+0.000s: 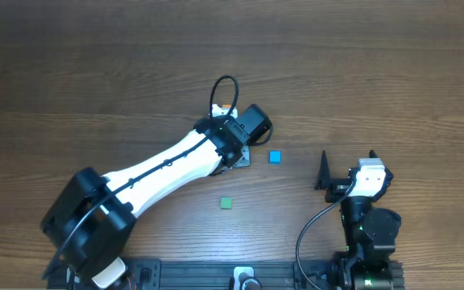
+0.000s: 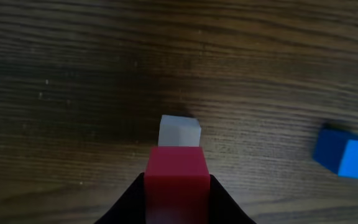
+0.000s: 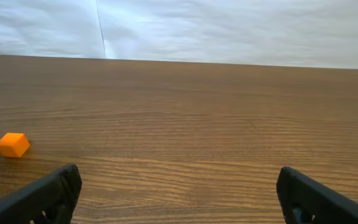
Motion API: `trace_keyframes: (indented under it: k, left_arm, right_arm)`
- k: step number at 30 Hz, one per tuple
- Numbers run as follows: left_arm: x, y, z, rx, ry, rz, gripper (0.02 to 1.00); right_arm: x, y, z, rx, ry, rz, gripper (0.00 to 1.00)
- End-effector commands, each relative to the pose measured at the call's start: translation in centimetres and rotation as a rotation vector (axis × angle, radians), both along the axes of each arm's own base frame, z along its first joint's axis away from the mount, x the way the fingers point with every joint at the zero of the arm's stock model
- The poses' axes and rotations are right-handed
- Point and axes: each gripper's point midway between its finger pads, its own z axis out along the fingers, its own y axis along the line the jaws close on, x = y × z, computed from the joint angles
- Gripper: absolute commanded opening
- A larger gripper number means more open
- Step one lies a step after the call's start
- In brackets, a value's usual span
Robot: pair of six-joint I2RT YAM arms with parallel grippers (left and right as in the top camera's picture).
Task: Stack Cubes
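Early in the stacking, as far as can be judged. Clamped on a red cube (image 2: 177, 177) with the left gripper (image 2: 177, 202), fingers narrow and pressing its two sides, at the bottom middle of the left wrist view. Just above it in that frame, a white cube (image 2: 179, 131) on the table (image 1: 95, 64). Cannot tell whether red already rests on white or hangs a little over and beside it.

Not stacked so far: a blue cube (image 1: 275, 157) right of centre in the top view, a green cube (image 1: 226, 203) at lower centre, an orange cube (image 3: 12, 144) at the left edge of the right wrist view. Right gripper (image 3: 180, 199) spread wide, holding nothing, at lower right of the top view.

No long axis in the red cube. Held upright, flat face up, edges roughly in line with those of the white cube.
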Motion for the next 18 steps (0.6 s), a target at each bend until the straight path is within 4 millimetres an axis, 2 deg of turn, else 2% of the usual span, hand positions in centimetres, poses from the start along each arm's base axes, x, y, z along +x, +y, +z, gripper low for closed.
trace_keyframes:
  k: [1, 11, 18]
  left_arm:
    - [0.89, 0.07, -0.25, 0.011, -0.018, 0.022, 0.047]
    - [1.34, 0.69, -0.64, 0.023, -0.01, 0.025, 0.04]
    - [1.54, 0.19, -1.15, 0.013, -0.01, 0.018, 0.038]
  right_arm:
    - [0.0, 0.06, -0.2, -0.003, 0.0, 0.006, 0.991]
    - [0.0, 0.06, -0.2, -0.003, 0.0, 0.006, 0.993]
    - [0.0, 0.06, -0.2, -0.003, 0.0, 0.006, 0.993]
